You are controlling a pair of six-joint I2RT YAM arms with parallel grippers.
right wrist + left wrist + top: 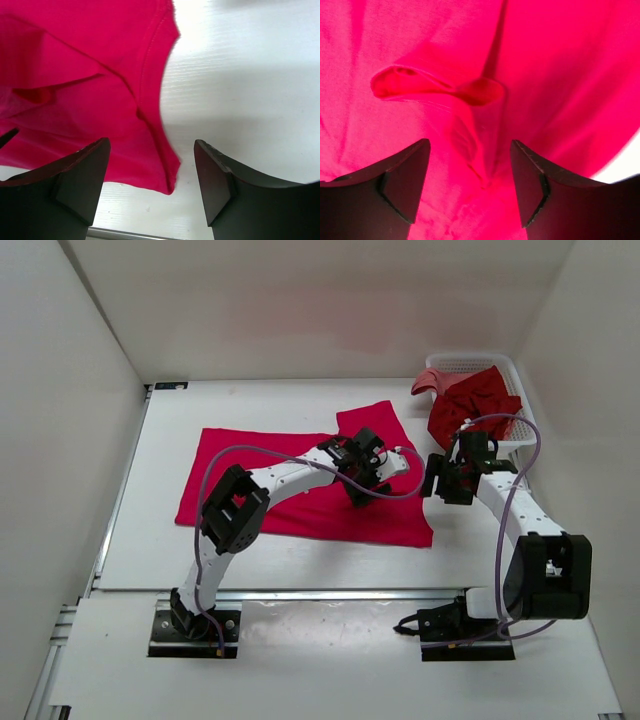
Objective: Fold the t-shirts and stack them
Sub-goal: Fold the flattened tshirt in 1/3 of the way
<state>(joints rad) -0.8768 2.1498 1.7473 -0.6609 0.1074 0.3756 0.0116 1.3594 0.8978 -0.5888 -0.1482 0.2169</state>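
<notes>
A bright pinkish-red t-shirt (270,490) lies spread on the white table, one sleeve pointing to the back. My left gripper (362,483) hovers over its right part, jaws open and empty; in the left wrist view (470,172) a raised crease of the cloth (470,95) lies between and ahead of the fingers. My right gripper (447,480) is open and empty just right of the shirt; its wrist view (150,175) shows the shirt's hemmed corner (167,175) between the fingers. A dark crimson t-shirt (470,405) and a salmon pink one (428,380) lie bundled in the basket.
A white plastic mesh basket (470,365) stands at the back right corner of the table. White walls close in the table on the left, back and right. The table's metal front rail (320,592) runs in front of the arm bases.
</notes>
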